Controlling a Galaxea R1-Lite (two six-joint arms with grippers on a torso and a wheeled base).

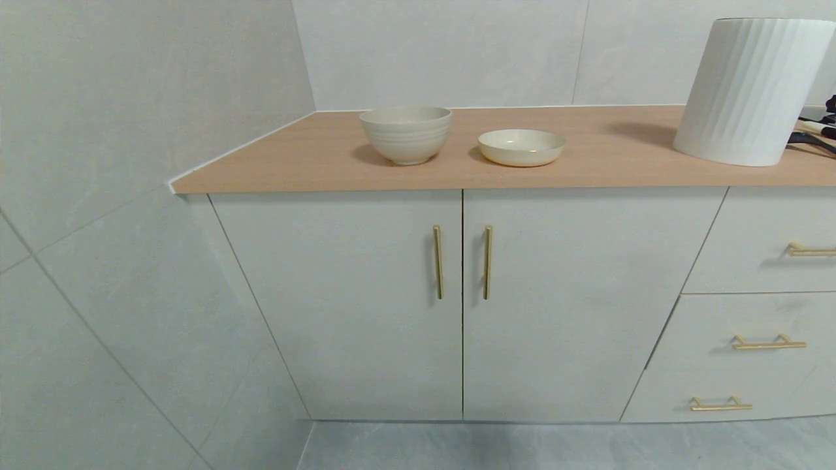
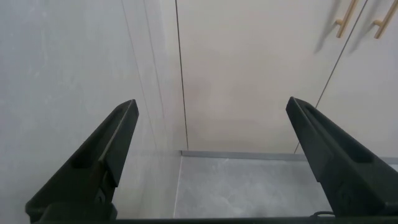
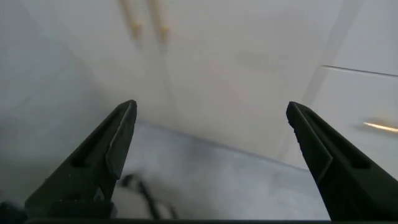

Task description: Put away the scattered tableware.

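Tableware awaiting collection, upper centre of the head view.
Bowl (image 1: 405, 134) and dish (image 1: 521, 146) are set apart on the countertop (image 1: 607, 166); left gripper (image 2: 211, 104) and right gripper (image 3: 210, 106) are held spread and empty, seemingly readied for a first grasp.

Left gripper (image 2: 211, 106) hangs down low, jaws spread wide with nothing between them, facing a pale cabinet door (image 2: 249, 74). Two gold handles (image 2: 345, 18) sit on the doors. There's grey floor (image 2: 236, 186) under the cabinet and a light wall (image 2: 62, 62) right beside it.

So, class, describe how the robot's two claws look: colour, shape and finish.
The left claw and the right claw look alike: each has two matte black, flat-sided fingers that taper like wedges toward blunt tips.
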